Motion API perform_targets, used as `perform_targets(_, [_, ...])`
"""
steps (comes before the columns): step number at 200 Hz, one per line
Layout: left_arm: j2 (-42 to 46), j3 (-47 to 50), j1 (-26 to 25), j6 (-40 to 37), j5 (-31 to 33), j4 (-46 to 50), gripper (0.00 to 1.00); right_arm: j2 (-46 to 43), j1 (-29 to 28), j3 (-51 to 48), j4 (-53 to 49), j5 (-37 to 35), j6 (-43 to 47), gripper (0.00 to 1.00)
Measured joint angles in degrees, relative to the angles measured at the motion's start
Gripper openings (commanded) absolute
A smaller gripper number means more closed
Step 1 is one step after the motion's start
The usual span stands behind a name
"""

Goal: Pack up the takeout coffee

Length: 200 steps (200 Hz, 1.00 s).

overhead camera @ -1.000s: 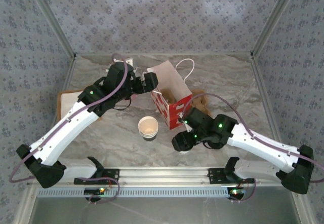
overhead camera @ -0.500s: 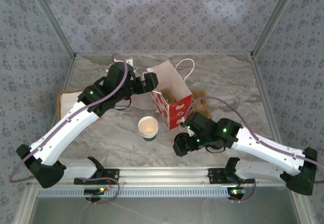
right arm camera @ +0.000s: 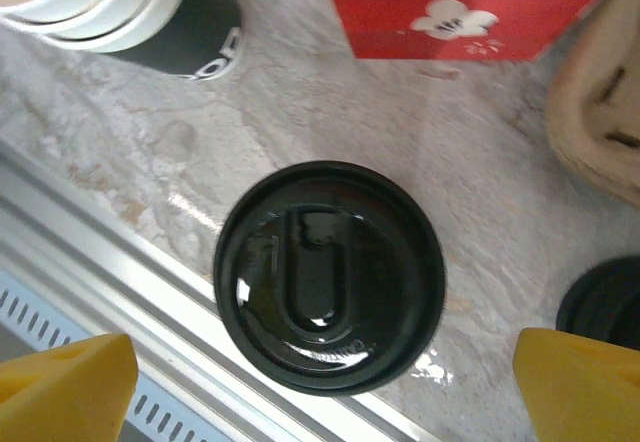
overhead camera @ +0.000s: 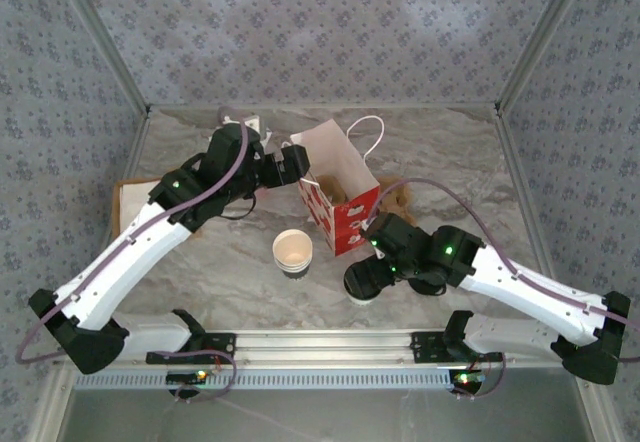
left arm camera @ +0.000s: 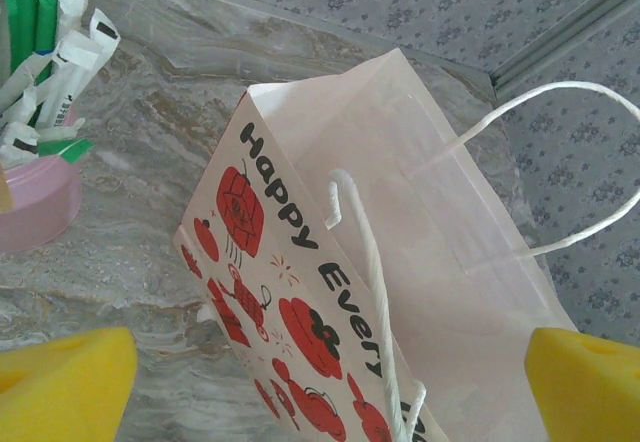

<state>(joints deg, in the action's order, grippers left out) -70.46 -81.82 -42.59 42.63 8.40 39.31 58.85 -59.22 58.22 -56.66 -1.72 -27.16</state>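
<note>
Above the coffee (right arm camera: 328, 274), right fingers (right arm camera: 65, 377) stand apart for the grasp. Left fingers (left arm camera: 60, 382), apart, hover clear of the bag (left arm camera: 440, 222).

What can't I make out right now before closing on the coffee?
Right wrist view: the lid of the takeout coffee hides its cup wall.
Top view: the right gripper covers most of it.
Right wrist view: a dark round object is cut by the right edge.
Left wrist view: the lower edge cuts off the paper bag.
</note>
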Motion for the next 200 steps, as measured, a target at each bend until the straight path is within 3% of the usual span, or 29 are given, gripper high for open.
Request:
perform_targets(70, [1.55, 0.02, 1.05, -0.17, -0.04, 1.07, 0.99, 9.44, -2.84, 1.77, -1.25, -3.96, 9.07, 0.96])
perform_targets(152, [1.57, 0.63, 2.05, -1.07, -1.14, 1.2, 1.0, 15.17, -3.19, 5.16, -5.14, -1.73, 13.31, 1.0])
perform_targets(200, [1.57, 0.68, 2.1, -1.18, -1.55, 1.2, 1.0, 17.2, -3.19, 5.6, -6.6, -0.39, 14.53, 0.91])
